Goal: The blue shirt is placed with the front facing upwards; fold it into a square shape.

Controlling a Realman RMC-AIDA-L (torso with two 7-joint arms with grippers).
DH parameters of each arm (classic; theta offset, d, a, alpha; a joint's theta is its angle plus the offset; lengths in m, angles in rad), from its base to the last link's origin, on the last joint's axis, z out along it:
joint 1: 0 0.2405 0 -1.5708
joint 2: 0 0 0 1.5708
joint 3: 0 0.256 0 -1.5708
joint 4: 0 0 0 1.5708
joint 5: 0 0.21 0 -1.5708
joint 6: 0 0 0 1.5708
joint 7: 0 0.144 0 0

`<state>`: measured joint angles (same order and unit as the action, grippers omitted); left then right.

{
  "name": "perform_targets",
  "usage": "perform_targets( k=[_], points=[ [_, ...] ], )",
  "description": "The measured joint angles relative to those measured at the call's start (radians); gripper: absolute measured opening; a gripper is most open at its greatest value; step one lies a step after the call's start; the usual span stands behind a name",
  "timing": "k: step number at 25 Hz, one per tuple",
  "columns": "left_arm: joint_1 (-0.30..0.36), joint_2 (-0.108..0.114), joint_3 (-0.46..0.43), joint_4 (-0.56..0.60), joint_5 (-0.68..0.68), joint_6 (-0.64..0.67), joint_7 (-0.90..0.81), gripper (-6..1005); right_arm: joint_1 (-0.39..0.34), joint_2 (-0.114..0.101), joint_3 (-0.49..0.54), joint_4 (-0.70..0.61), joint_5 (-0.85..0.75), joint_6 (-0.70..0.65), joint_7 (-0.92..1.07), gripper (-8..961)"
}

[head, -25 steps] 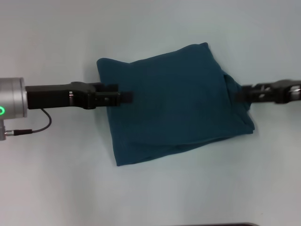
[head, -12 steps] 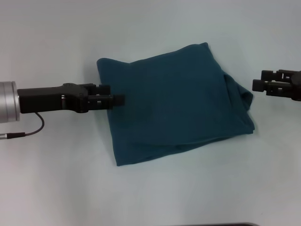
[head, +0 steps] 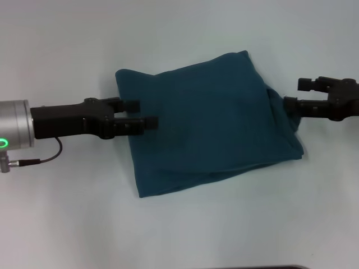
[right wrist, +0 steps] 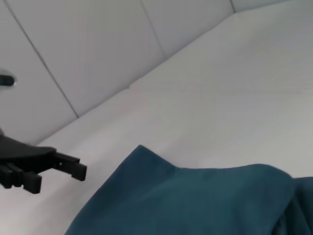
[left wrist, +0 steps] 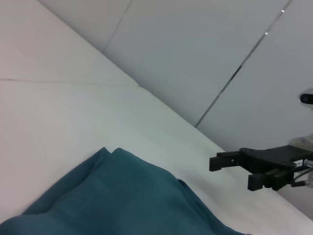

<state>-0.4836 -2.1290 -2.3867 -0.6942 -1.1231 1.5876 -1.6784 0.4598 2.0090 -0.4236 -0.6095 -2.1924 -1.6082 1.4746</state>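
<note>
Folded blue shirt (head: 207, 120) on pale table (head: 185, 235)

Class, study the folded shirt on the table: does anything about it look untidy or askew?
Yes. The blue shirt lies rotated on the table, and loose cloth bunches out at its edge beside the right gripper.

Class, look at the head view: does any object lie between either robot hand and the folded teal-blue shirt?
Nothing visible does. The left hand is open with its fingertips over the left edge of the folded teal-blue cotton shirt. The right hand is open at the shirt's right edge. Only bare white table surrounds them.
</note>
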Motion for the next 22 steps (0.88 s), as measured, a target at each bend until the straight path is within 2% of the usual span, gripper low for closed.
perform_targets(
  k=[8, 15, 22],
  points=[
    [0.029, -0.006, -0.035, 0.001, 0.0, 0.001, 0.046, 824, 0.014, 0.005, -0.021, -0.003, 0.0, 0.016, -0.005, 919],
    [0.056, -0.009, -0.073, 0.001, -0.009, 0.026, 0.071, 824, 0.027, 0.028, -0.022, -0.01, 0.006, 0.026, -0.019, 917],
    [0.063, -0.005, -0.076, 0.001, -0.01, 0.028, 0.071, 824, 0.029, 0.028, -0.018, -0.008, 0.007, 0.021, -0.021, 915]
  ],
)
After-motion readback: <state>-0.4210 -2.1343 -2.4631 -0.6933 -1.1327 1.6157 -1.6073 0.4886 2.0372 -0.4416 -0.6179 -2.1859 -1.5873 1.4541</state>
